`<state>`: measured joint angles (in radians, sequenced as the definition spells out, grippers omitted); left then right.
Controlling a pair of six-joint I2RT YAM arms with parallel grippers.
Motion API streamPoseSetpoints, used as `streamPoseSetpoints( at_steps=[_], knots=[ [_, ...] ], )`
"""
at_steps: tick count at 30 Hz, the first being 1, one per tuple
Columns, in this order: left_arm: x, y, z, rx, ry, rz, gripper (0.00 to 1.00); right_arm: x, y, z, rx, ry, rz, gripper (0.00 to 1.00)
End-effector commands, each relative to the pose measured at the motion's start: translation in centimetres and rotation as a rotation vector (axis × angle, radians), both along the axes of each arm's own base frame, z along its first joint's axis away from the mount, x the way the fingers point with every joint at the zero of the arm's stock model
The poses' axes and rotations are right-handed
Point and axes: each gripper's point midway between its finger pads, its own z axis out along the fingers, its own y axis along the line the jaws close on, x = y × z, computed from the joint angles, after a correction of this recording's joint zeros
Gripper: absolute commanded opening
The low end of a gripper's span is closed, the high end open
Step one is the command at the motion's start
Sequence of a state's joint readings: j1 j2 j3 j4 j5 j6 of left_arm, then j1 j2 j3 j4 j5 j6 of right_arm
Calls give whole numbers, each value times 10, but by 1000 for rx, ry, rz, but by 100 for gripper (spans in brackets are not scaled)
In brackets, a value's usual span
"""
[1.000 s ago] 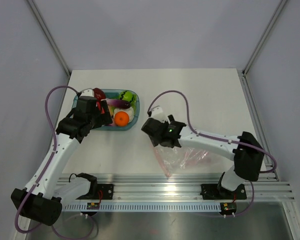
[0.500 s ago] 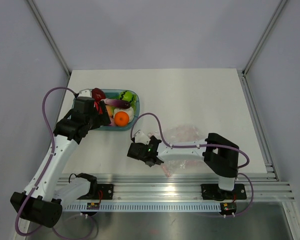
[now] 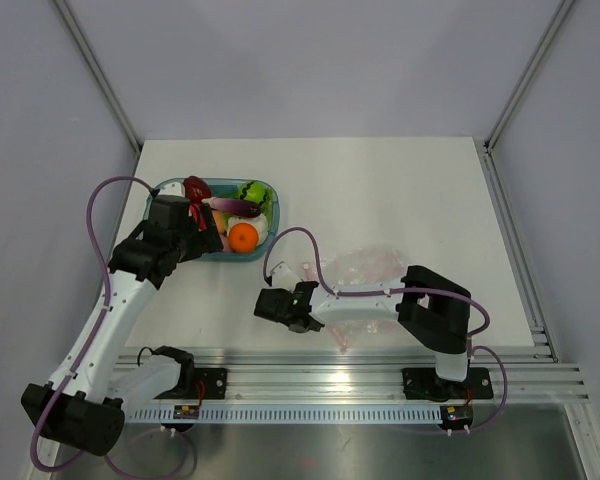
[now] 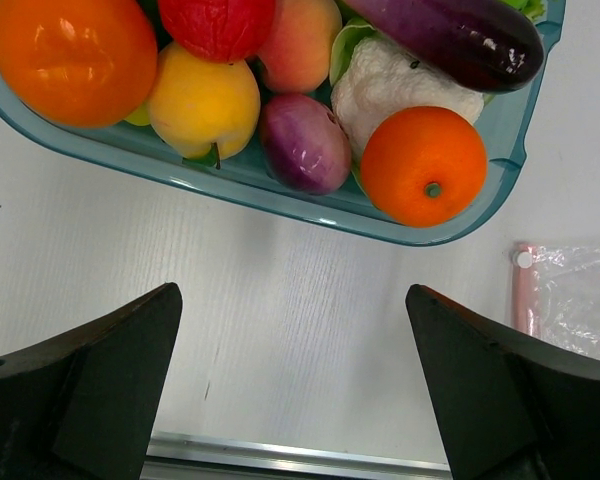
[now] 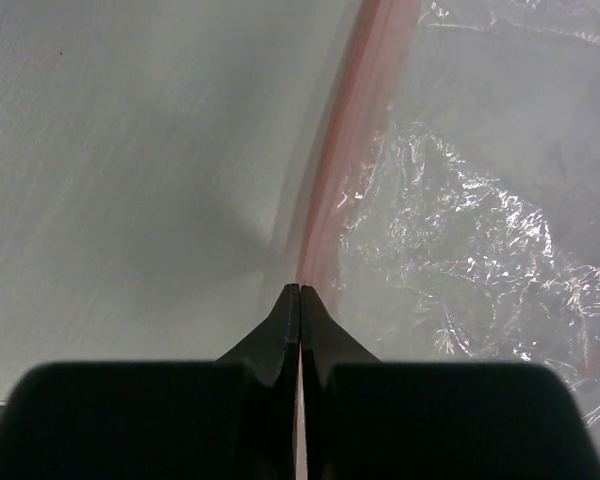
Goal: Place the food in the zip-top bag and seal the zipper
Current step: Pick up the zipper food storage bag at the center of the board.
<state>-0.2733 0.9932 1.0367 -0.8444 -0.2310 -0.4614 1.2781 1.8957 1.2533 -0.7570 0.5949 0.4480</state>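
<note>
Teal tray (image 4: 280, 197) is holding all the food right now: a big orange (image 4: 70, 55) in one corner, a smaller orange (image 4: 423, 165) near the other end, and a yellow fruit (image 4: 202, 105), red piece (image 4: 215, 22), peach (image 4: 298, 45), purple onion (image 4: 302, 142), white cauliflower (image 4: 400, 85) and dark eggplant (image 4: 445, 35) packed together in between, with a bit of green leaf poking out at the far edge. The tray sits toward the far left of the worktop (image 4: 310, 330). The left gripper (image 4: 290, 300) is over the bare worktop just on the near side of the tray, spread wide and gripping nothing. The clear bag (image 5: 460, 250) lies flat and crinkly toward the near edge, well apart from the tray. The right gripper (image 5: 299, 292) is squeezed closed, and the pink zipper (image 5: 355, 130) runs straight into its tips, so it looks pinched on that strip.
</note>
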Motion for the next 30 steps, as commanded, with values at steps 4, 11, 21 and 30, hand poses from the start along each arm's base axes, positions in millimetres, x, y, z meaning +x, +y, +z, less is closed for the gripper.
streamPoseSetpoints(
  at_steps=[4,11,21,30],
  knots=[
    [3,-13,8,-64,-45,-50,99,7,-1,26,49,-75,-43,0],
    [2,-21,4,-94,-42,-82,99,9,3,53,133,-100,-48,0],
    [1,-23,-2,-100,-33,-93,99,4,-26,24,-60,-106,-56,55],
    [2,-25,-6,-111,-29,-101,99,-3,-31,9,-176,-143,-8,57]
  ],
)
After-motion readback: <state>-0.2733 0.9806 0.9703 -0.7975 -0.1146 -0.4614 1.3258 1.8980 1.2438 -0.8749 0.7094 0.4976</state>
